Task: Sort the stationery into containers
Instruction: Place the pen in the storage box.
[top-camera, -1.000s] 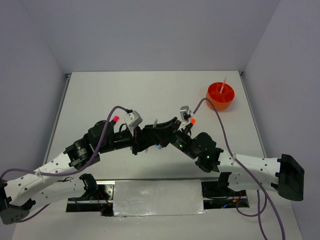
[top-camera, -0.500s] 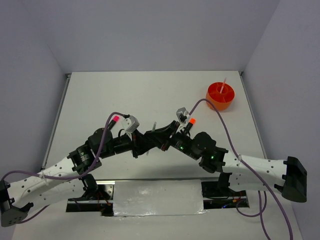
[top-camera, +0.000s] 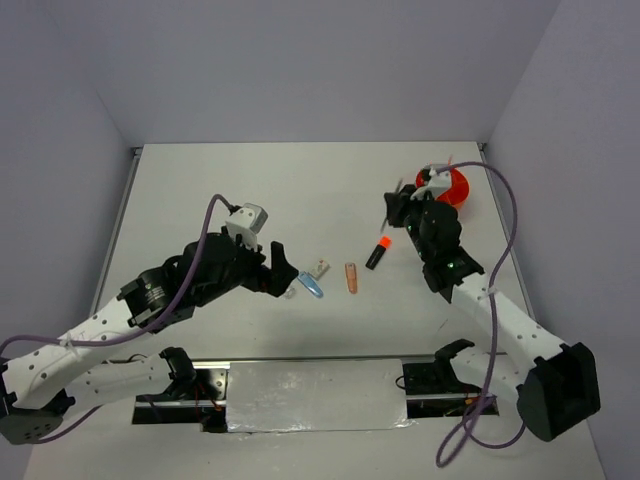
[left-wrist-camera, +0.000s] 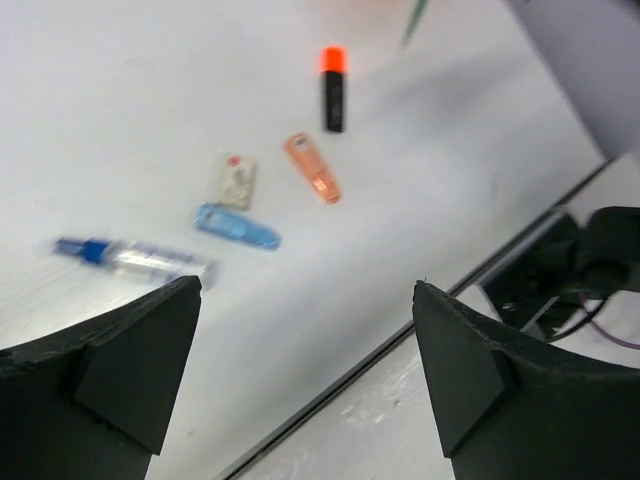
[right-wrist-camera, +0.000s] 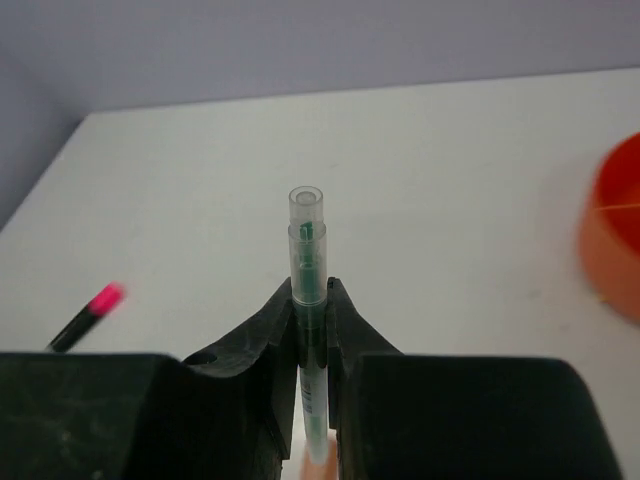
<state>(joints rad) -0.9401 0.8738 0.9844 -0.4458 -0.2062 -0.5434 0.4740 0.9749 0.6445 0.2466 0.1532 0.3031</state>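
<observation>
My right gripper (right-wrist-camera: 310, 290) is shut on a green pen (right-wrist-camera: 307, 250) with a clear cap, held upright between the fingers. In the top view that gripper (top-camera: 397, 207) hovers just left of the orange tub (top-camera: 460, 190), which its wrist partly hides. My left gripper (top-camera: 284, 270) stands wide open and holds nothing (left-wrist-camera: 307, 300). Ahead of it on the table lie a blue-capped clear tube (left-wrist-camera: 130, 259), a blue clip (left-wrist-camera: 237, 226), a whitish block (left-wrist-camera: 237, 181), a peach piece (left-wrist-camera: 313, 182) and an orange-capped black highlighter (left-wrist-camera: 334, 88).
A pink-capped highlighter (right-wrist-camera: 88, 315) lies on the table to the left in the right wrist view. A thin stick (top-camera: 449, 164) rises from the tub. The table's near edge and a metal strip (top-camera: 315, 392) run below the loose items. Walls close off three sides.
The two grippers met mid-table and have drawn apart. The left one opened and pulled back left. The right one carried the green pen up and right, close to the tub.
</observation>
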